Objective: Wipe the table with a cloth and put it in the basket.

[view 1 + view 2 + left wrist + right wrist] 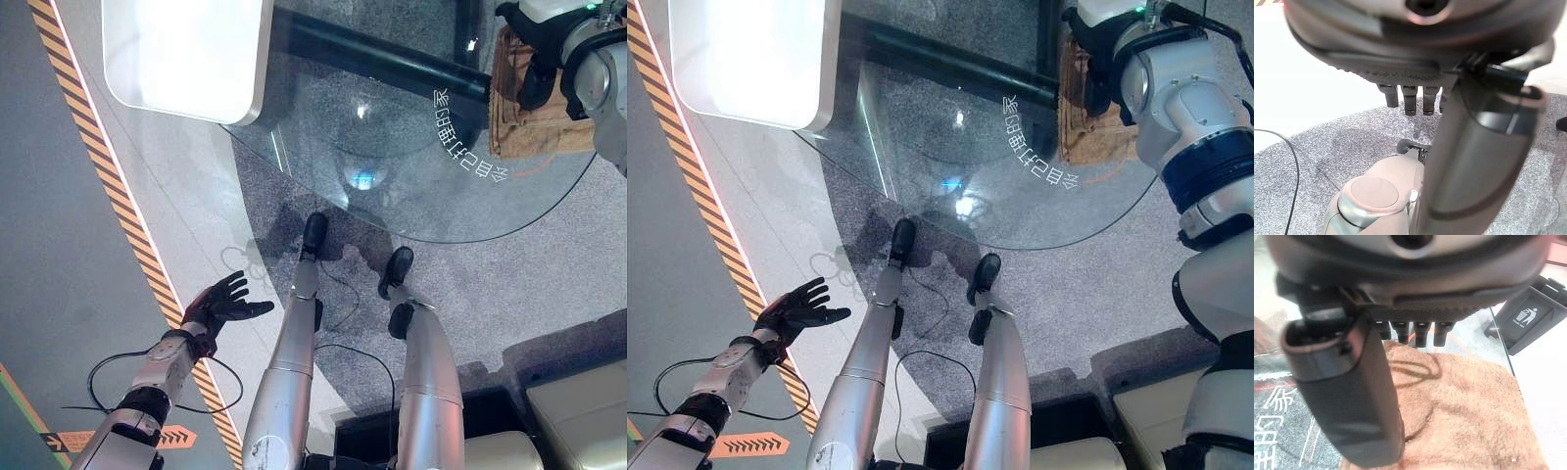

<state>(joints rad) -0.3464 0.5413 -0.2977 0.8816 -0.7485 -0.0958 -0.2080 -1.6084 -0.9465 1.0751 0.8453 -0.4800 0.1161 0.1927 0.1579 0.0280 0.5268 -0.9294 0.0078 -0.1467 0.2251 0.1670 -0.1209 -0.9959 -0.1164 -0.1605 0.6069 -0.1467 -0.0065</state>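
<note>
The brown cloth (1464, 416) is lying flat on the glass desk (411, 186), out at about one o'clock from the robot, close to the desk's curved edge. The right hand (1415, 333) is hanging just over it, its fingers straight and relaxed and pointing down at the pile, curled round nothing; whether the fingertips are touching the cloth I cannot tell. The step in hand looks like the start of the wipe. To do it well, the hand should be pressing flat on the cloth's middle, so that it is dragging the whole cloth rather than bunching one corner, and sweeping in toward the desk's centre, away from the near edge. A dark bin (1528, 318) is standing on the floor past the desk. The left hand (223, 304) is idling at about eight o'clock, low over the floor, its fingers spread.
</note>
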